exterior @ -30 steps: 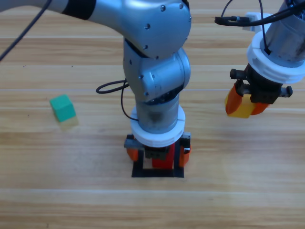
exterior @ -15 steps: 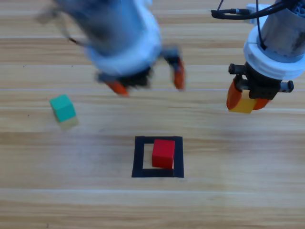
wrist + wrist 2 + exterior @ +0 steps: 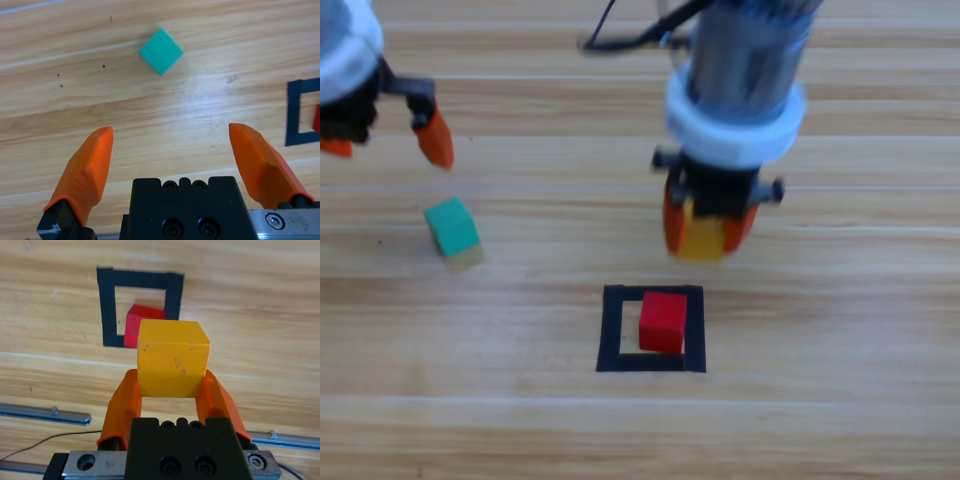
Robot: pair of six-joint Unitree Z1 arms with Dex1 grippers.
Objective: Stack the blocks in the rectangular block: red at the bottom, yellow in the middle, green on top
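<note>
The red cube sits alone inside the black tape rectangle, slightly right of its centre; the right wrist view shows the red cube in the tape rectangle ahead. My right gripper hangs just above and behind it, shut on the yellow cube, which fills the jaws in the right wrist view. The teal-green cube lies on the table at the left. My left gripper is at the upper left, open and empty, with the green cube ahead of it.
Bare wooden table lies around the tape rectangle and along the front edge. A black cable trails from the right arm at the top. Metal rails show at the table's edge in the right wrist view.
My left arm has let go of the red cube in the rectangle and drawn back to the upper left. My right gripper has carried the yellow cube leftward to just behind the rectangle.
</note>
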